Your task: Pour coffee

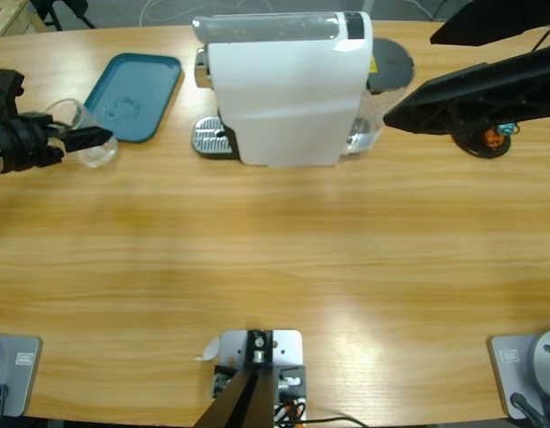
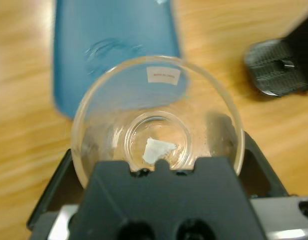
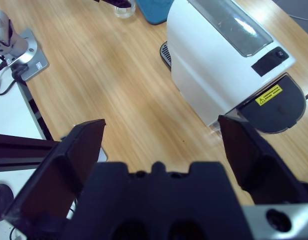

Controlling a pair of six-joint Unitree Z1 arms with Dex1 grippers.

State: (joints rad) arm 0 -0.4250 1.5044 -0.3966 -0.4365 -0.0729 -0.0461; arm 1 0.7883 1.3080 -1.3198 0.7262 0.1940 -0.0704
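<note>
Your left pincer (image 1: 86,138) grips the clear glass (image 2: 156,135) at the counter's (image 1: 275,259) far left, beside the blue tray (image 1: 132,94). Your right pincer (image 3: 161,137) hangs wide open, holding nothing, near the white machine (image 1: 288,89). No coffee shows in the glass.

The coffee machine (image 1: 288,85) stands as the one big block at the table's (image 1: 275,267) far middle, its drip grate (image 1: 210,138) jutting out on the tray's side. Between grate and blue tray (image 1: 132,94) runs a bare strip of wood, and the whole near half lies open. At the far left the left gripper (image 1: 83,138) with its glass (image 1: 87,134) fills the spot just beside the tray (glass rim touching or overlapping its edge).
</note>
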